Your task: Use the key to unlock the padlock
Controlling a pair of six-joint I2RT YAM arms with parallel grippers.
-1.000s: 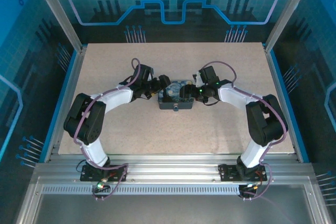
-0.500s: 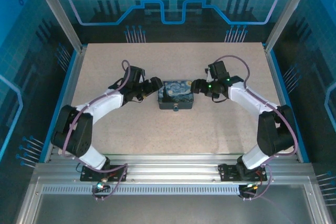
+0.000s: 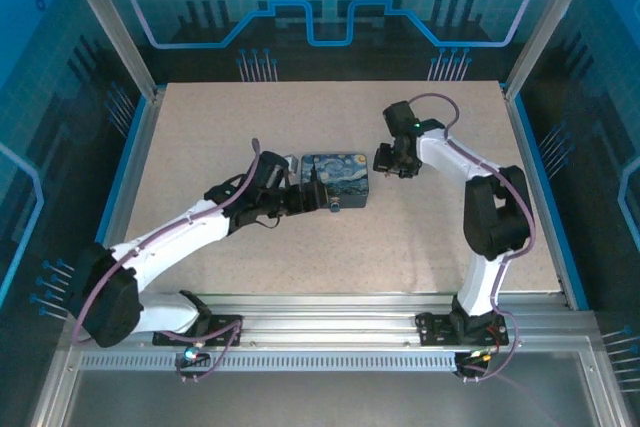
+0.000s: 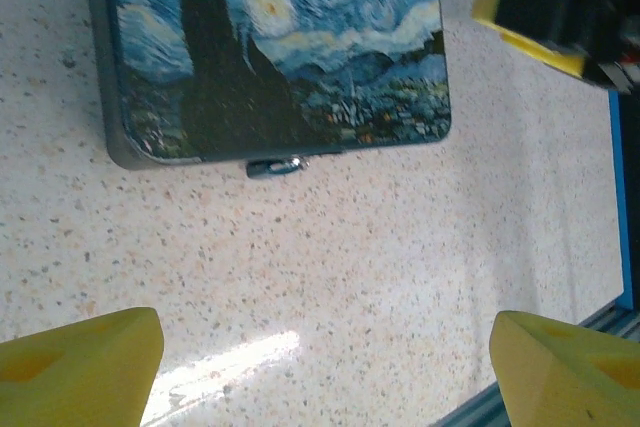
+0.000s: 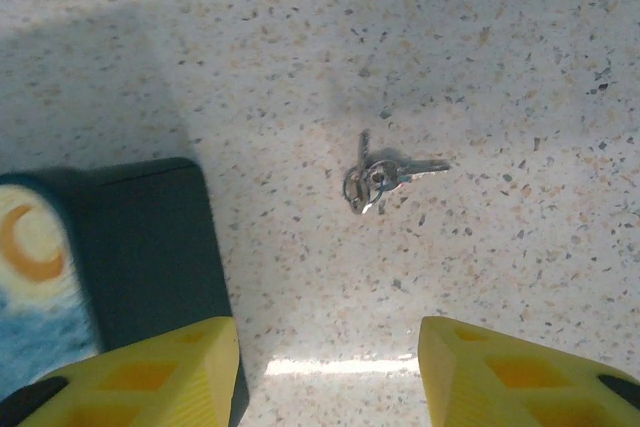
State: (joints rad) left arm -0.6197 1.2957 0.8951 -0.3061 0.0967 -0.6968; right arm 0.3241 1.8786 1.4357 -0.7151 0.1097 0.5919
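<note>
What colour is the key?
Silvery grey; the key shows best in the right wrist view.

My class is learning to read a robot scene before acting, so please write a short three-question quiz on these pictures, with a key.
1. True or false: the small metal key lies on the table, apart from the box and in no gripper.
2. What is painted on the lid of the box? A: a swirling night sky. B: a vase of flowers. C: a portrait.
3. Fill in the missing word: in the right wrist view, the right gripper has its jaws ____, with nothing between them.

Key: 1 true; 2 A; 3 open.
</note>
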